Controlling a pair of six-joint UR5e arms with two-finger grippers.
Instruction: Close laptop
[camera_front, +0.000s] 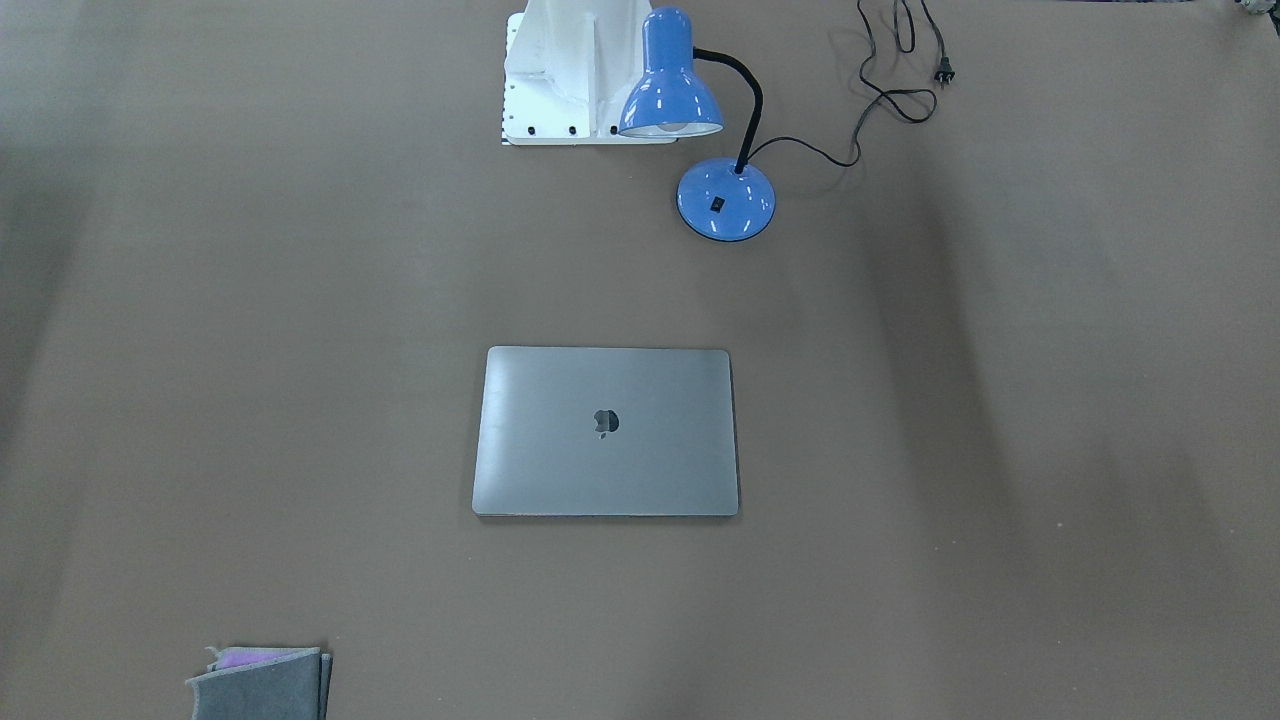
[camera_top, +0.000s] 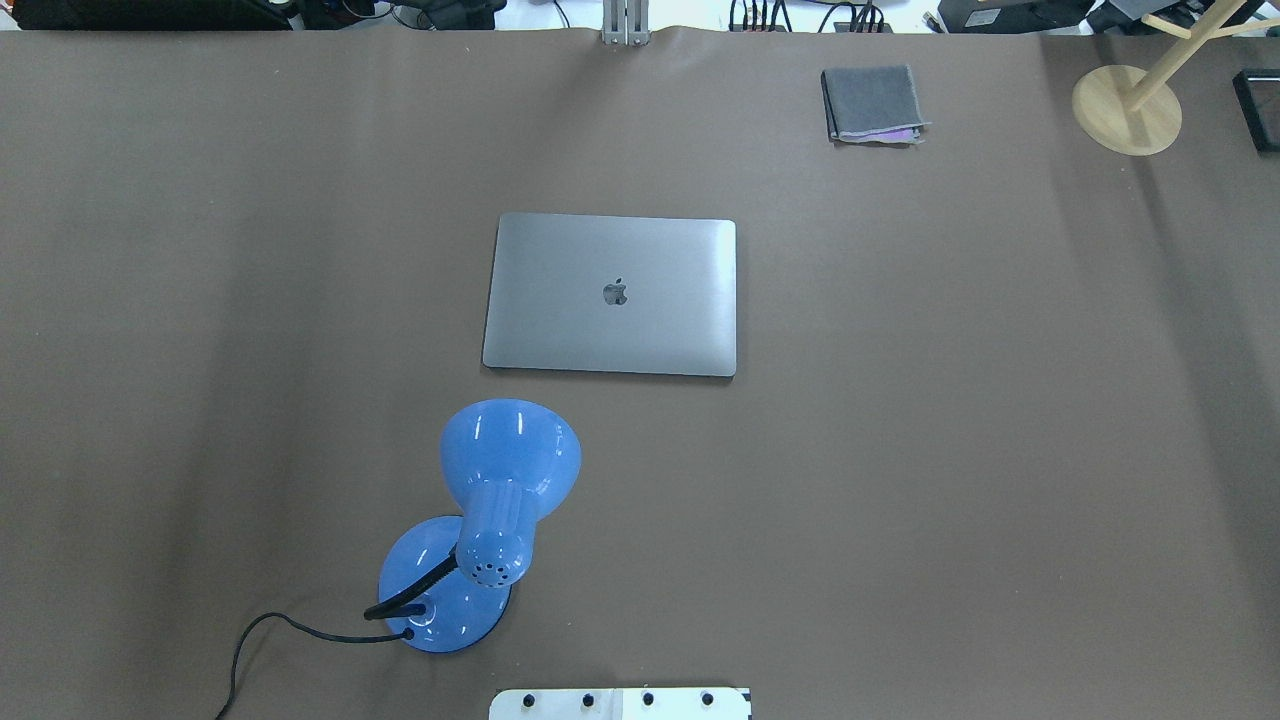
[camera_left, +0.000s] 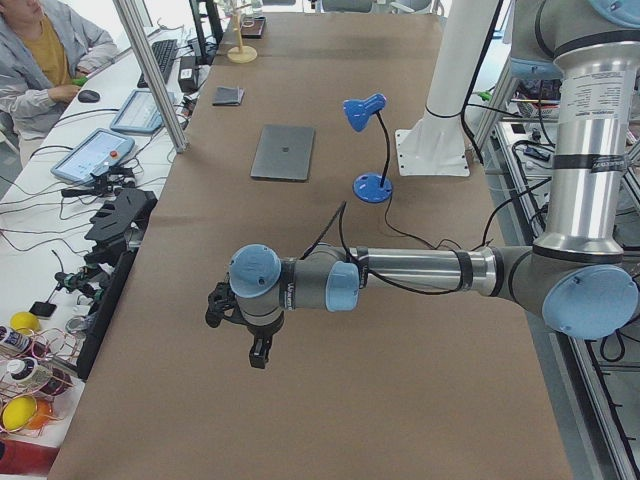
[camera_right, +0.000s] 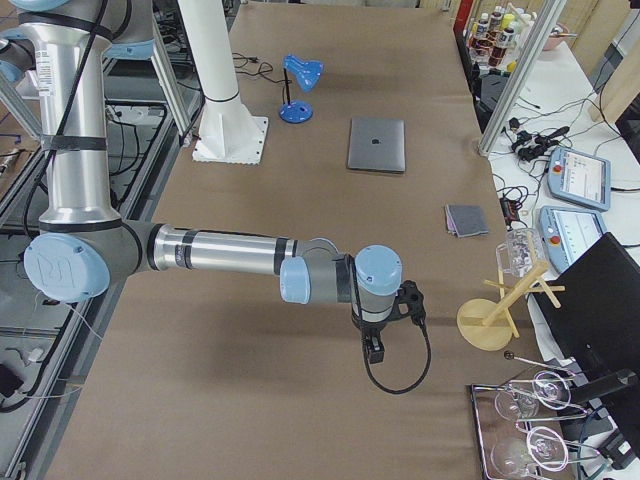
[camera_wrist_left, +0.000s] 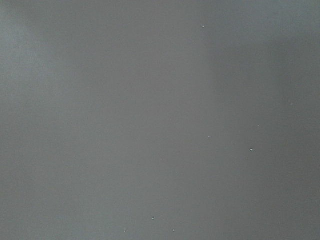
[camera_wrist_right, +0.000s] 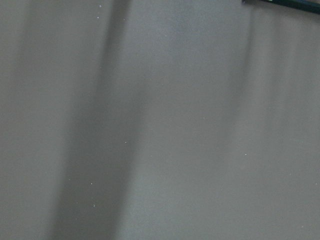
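Observation:
The laptop (camera_front: 605, 430) lies flat on the brown table cover with its lid down and the dark apple logo facing up. It also shows in the overhead view (camera_top: 610, 295) and small in both side views (camera_left: 283, 152) (camera_right: 377, 145). The left gripper (camera_left: 258, 352) hangs over the table's left end, far from the laptop. The right gripper (camera_right: 373, 350) hangs over the right end, also far from it. Each shows in a side view only, so I cannot tell whether it is open or shut. The wrist views show only bare table cover, but for a dark object's edge at the top right of the right one.
A blue desk lamp (camera_top: 505, 470) stands between the robot base (camera_front: 560, 70) and the laptop, its cord (camera_front: 900, 90) trailing to the robot's left. A folded grey cloth (camera_top: 872, 103) lies at the far side. A wooden stand (camera_top: 1127, 105) is at the far right corner.

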